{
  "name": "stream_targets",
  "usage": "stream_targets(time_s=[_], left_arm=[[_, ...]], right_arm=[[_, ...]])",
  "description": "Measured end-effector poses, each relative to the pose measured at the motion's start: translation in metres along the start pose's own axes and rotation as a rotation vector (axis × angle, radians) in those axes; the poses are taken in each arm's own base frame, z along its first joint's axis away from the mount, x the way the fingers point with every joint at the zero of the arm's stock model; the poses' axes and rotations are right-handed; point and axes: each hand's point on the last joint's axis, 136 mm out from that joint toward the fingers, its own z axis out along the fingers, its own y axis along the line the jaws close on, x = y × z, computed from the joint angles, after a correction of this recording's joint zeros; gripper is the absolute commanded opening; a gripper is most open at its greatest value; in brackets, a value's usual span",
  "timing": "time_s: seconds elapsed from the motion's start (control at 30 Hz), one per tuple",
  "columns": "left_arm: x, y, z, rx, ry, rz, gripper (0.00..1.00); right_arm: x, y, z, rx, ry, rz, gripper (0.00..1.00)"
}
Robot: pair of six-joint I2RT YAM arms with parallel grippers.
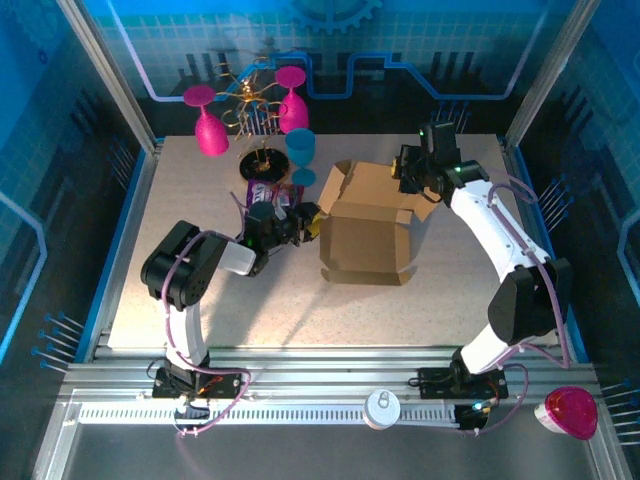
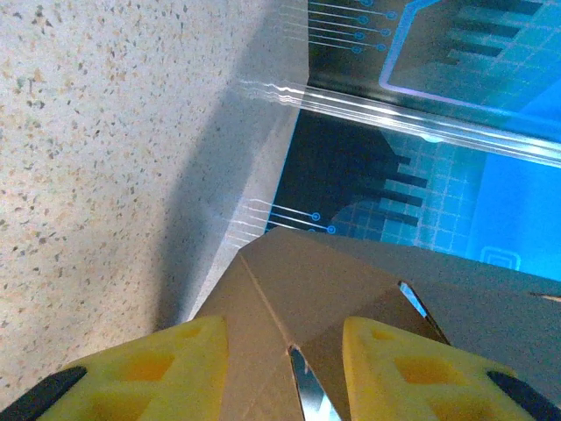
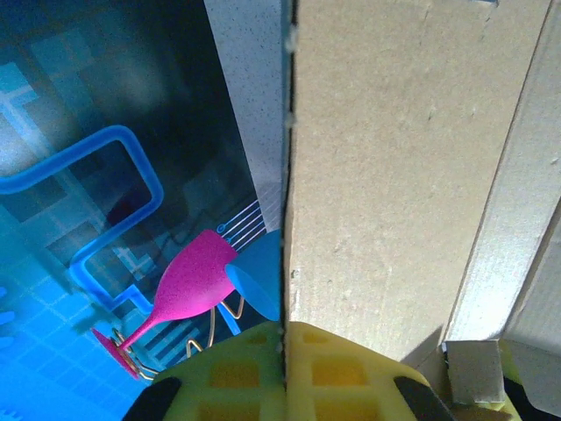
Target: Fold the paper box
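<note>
On the near rail, to the near right of the paper box [image 1: 365, 235], a pink glass [image 1: 570, 412] lies on its side. The paper box itself stands about mid-table [image 1: 200, 320], slightly right of centre, plain brown, its far flaps raised and spread.

At the box's left side the left gripper [image 1: 303, 222] meets a creased corner flap. In the left wrist view its yellow fingers [image 2: 175, 360] stand moderately apart, the cardboard corner lying between them; whether either pad presses the board cannot be told.

At the box's far right flap the right gripper [image 1: 408, 172] is clamped narrow. In the right wrist view the thin edge of a panel runs straight down between its closed yellow fingers [image 3: 342, 368], so it holds the box.

Beyond the box's left side lies a small purple packet [image 1: 268, 190], just past the left gripper. Farther off, to the far left of the box, stand a blue goblet [image 1: 300, 150] and a gold wire rack [image 1: 255, 110] with two pink goblets [image 1: 208, 125].
</note>
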Motion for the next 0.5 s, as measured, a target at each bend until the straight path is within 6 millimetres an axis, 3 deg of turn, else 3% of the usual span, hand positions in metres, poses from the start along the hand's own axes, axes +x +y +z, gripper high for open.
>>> stream_targets(time_s=[0.5], left_arm=[[0.0, -0.002, -0.001, 0.073, 0.001, 0.03, 0.41]], right_arm=[[-0.013, 0.0, 0.005, 0.014, -0.007, 0.04, 0.0]])
